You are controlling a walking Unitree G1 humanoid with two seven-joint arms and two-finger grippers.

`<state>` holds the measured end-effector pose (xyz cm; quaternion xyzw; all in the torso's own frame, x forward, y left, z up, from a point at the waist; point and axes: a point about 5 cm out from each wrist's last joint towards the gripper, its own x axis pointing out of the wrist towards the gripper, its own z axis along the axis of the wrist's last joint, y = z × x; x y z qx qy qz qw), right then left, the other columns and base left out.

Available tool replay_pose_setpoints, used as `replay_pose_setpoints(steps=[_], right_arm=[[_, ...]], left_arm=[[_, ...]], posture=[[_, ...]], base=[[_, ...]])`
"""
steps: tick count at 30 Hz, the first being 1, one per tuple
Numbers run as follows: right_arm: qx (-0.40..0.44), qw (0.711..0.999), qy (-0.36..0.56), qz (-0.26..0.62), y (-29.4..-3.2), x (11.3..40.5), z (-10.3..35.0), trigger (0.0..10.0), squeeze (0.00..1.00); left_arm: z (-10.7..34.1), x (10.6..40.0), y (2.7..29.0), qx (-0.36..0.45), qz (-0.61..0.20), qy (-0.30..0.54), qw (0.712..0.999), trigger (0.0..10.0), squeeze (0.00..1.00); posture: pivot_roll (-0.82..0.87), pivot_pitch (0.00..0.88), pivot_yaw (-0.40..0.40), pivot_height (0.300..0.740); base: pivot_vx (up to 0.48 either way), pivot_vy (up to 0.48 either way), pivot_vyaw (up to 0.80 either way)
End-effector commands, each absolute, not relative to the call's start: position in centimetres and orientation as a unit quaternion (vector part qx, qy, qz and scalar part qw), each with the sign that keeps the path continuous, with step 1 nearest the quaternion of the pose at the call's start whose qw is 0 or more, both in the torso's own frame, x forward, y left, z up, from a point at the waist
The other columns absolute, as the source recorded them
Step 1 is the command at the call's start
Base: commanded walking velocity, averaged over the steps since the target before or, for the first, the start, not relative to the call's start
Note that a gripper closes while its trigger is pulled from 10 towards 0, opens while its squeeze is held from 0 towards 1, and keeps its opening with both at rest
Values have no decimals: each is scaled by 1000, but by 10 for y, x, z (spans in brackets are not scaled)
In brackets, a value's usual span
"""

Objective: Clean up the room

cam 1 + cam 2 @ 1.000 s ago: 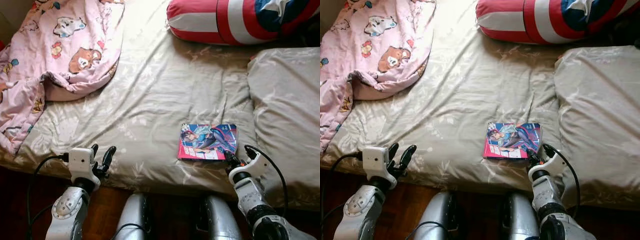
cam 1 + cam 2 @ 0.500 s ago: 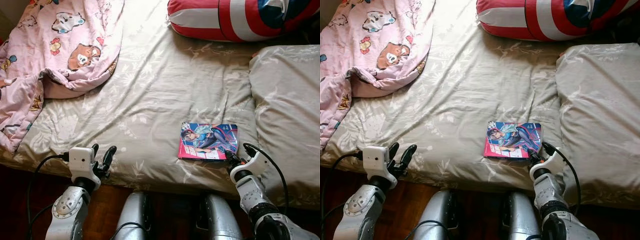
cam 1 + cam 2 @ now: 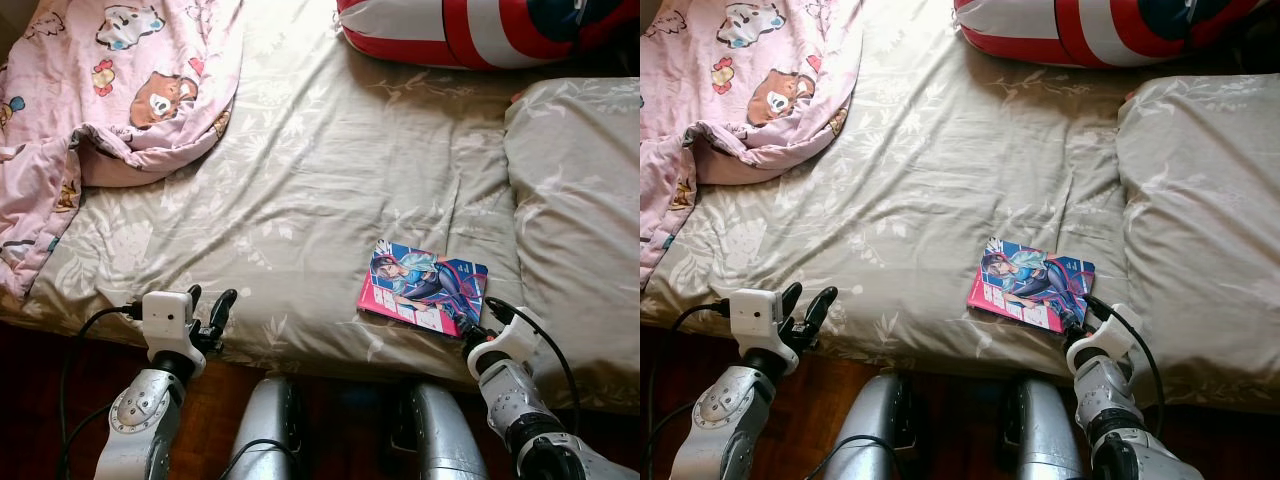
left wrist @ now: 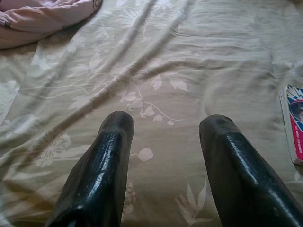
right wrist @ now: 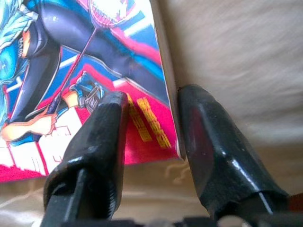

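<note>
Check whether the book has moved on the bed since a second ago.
Yes. The book has turned clockwise; its edges were square to the grey pillow, and the corner by the right tool has swung nearer the bed's edge.
</note>
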<state>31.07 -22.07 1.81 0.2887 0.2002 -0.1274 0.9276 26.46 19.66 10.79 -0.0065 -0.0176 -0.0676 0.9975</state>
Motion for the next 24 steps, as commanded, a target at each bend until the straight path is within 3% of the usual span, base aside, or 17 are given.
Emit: replay_pose_setpoints(steps=[1,24], right_arm=[[287,921,223,-139,-221,300,6,10000,0],[287,921,223,-139,-221,300,6,10000,0]], left_arm=[[99,260,200,-5,-59,2,998,10000,0],[99,260,200,-5,-59,2,998,10000,0]], posture=[[222,382,103,634],[222,382,103,634]], base=[[0,0,0],[0,0,0]])
